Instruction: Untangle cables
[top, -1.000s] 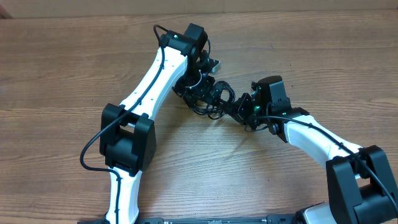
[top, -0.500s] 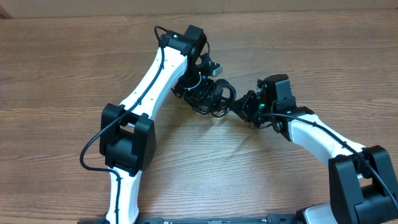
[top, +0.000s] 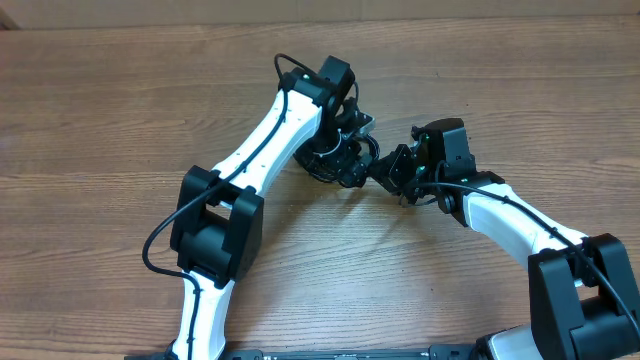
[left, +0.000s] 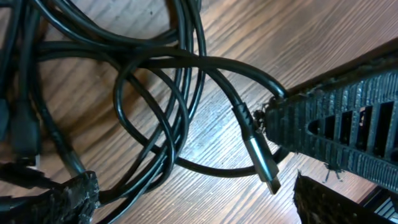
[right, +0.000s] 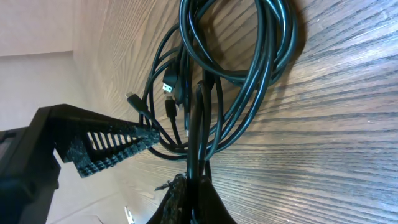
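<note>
**Hidden or unclear.** Overhead view: the cables (top: 342, 168) lie as one dark knot on the worktop (top: 100, 120), between my two pincers. My left pincer (top: 350, 150) hangs over the knot and covers most of it, so single cords cannot be counted there. Left wrist view: the loops (left: 180, 81) run off the top and left edges. One silver-tipped plug (left: 261, 155) lies on the wood just beside my right pincer's ribbed finger (left: 336, 124); I cannot tell whether cord and finger touch. Of my left pincer's fingers only the tips show. Right wrist view: the place where my right pincer (right: 194, 180) grips is dark, so I cannot make out how many strands it pinches. Small plug ends (right: 168, 81) show among the cords (right: 249, 68), too small to tell their type.

**Pincers.** My left pincer (left: 177, 151) is spread fully wide, straddling the loops and grasping nothing. My right pincer (top: 385, 175) is clamped tight on strands at the bundle's near edge.

**Change from the earlier frames.** My left arm (top: 270, 130) has swung to the right, and its wrist now sits nearer my right pincer. The knot has shifted slightly the same way. My right arm (top: 500, 215) has drifted a little to the right since the earliest frame and has kept its place for the last half second, its grip unchanged.
</note>
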